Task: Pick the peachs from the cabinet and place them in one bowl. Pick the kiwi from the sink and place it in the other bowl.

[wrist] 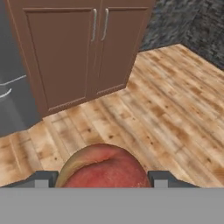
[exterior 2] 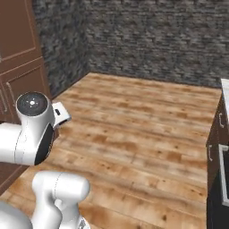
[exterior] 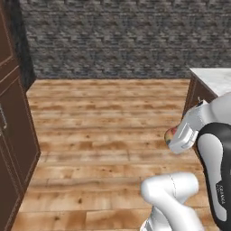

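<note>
Arm folded close over base, gripper (wrist: 100, 181) clamped on a peach (wrist: 103, 168) seated between the fingers (wrist: 41, 179). Peach (exterior: 171, 134) shows beside the wrist. Open wood floor (exterior: 108, 131) ahead; brown cupboards (wrist: 78, 48) left, counter (exterior: 214, 81) edge right.

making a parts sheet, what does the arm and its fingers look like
A glossy white arm of rounded, tubular segments with black joint sections, one with small pale lettering. A round grey cap ends one joint. The fingers are small, dark grey and blocky.
</note>
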Controlling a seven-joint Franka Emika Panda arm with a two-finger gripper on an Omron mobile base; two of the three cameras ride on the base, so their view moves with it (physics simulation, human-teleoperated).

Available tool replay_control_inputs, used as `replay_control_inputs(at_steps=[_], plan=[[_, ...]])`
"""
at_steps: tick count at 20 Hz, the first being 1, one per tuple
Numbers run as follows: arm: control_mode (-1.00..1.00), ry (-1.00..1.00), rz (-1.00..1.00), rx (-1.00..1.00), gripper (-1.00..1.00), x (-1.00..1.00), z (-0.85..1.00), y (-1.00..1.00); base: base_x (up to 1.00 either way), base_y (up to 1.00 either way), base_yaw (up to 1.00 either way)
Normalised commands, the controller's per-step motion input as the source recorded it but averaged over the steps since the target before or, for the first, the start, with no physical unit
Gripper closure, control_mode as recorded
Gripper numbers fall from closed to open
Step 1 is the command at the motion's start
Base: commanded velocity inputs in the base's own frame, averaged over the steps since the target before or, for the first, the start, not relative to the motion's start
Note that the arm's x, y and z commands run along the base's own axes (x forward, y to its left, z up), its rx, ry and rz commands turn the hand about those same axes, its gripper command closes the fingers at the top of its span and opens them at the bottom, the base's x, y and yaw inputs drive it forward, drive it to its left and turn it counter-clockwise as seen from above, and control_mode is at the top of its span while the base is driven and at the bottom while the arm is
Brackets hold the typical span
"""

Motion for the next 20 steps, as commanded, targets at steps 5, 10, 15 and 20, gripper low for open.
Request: replay_control_inputs(at_steps=[5,10,15,20], plan=[[1.00,0.00,0.00,0.00,1.00,0.00,0.00,0.00,0.00,0.00,-0.50],[1.00,0.00,0.00,0.00,1.00,0.00,0.00,0.00,0.00,0.00,-0.50],[1.00,0.00,0.00,0.00,1.00,0.00,0.00,0.00,0.00,0.00,-0.50],[1.00,0.00,0.00,0.00,1.00,0.00,0.00,0.00,0.00,0.00,-0.50]])
